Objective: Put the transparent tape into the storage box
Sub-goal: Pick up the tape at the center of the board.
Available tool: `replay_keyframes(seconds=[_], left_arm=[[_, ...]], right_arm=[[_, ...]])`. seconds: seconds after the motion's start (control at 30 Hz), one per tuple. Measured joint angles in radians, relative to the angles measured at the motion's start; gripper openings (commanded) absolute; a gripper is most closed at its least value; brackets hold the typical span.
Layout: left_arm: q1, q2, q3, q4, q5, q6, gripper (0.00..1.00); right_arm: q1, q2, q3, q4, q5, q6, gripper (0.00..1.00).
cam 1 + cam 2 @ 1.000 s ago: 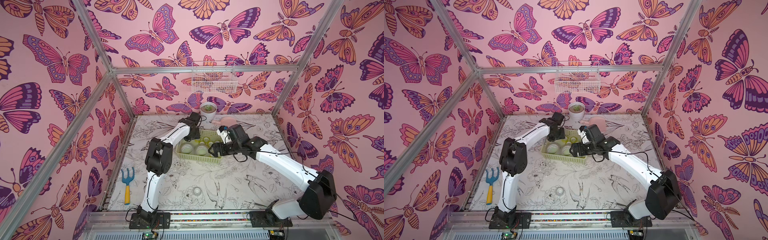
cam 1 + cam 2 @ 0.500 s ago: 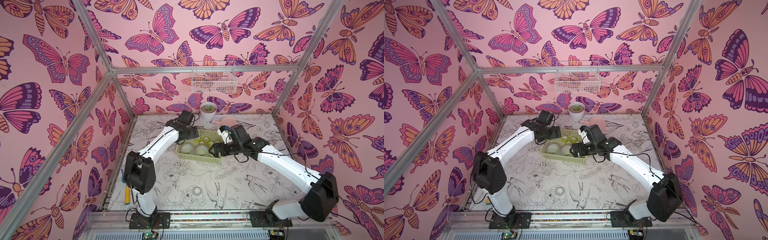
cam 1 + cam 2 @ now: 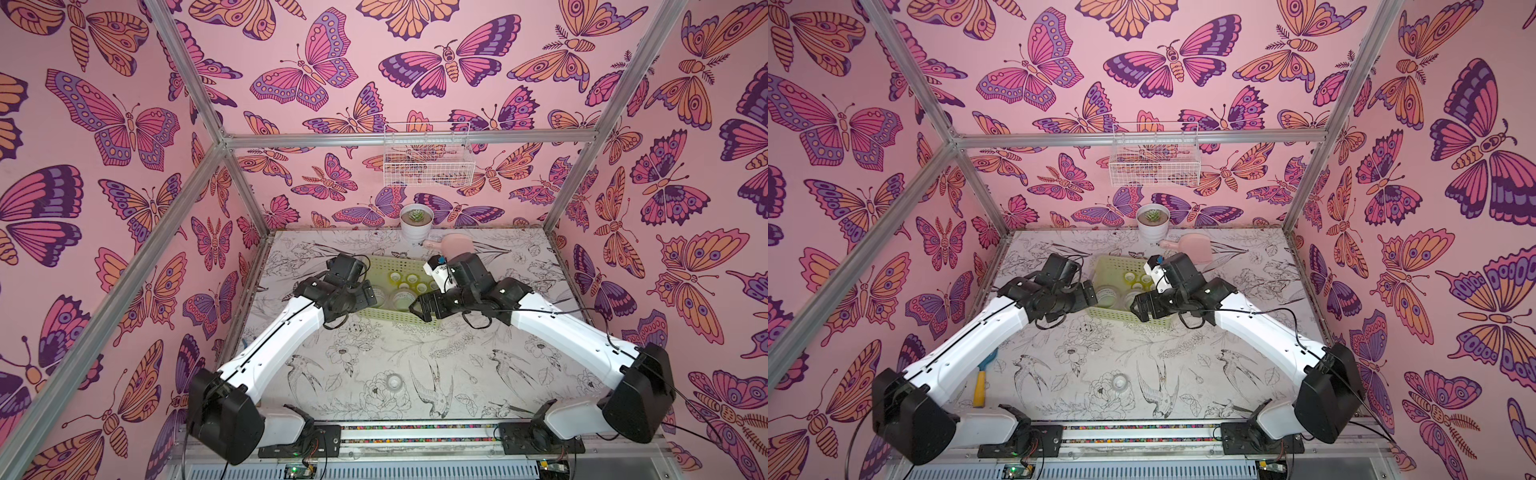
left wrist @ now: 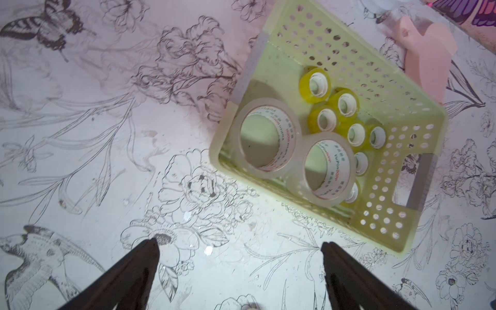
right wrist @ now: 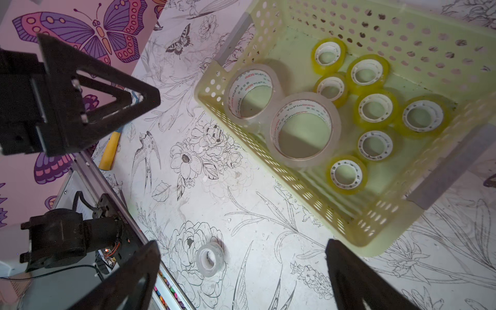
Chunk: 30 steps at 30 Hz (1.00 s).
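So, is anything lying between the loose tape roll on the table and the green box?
Nothing visible does. The small clear roll lies alone on the table, and only bare printed surface runs from it to the near wall of the box.

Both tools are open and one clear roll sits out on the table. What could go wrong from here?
1. The small clear roll lies flat and nearly blends into the printed table, so a tool may misjudge it and nudge it away.
2. The right tool hangs by a corner of the storage box; swinging toward the roll could clip it.
3. The left tool is close; both arms reaching together might collide.
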Motion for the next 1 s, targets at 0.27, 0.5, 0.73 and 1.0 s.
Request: replay_keyframes(seconds=[0.27,0.5,0.73,1.0], left_arm=[[-0.103,-0.128,-0.181,-0.097,-0.031,-0.114,1.00],[-0.316,-0.087,-0.223,-0.113,-0.067,-0.250,1.00],[-0.482,0.049,-0.223,-0.087,-0.084,-0.325,0.91],[-0.597,0.171,-0.219,-0.018,-0.078,-0.323,0.77]], right_arm=[[0.036,0.005,-0.045,0.045,-0.026,-0.021,0.99],[0.037,0.002,-0.085,0.051,-0.034,-0.022,0.99],[0.038,-0.048,-0.105,0.045,-0.017,-0.021,0.99],[0.041,-0.076,-0.121,0.037,-0.004,-0.020,0.99]])
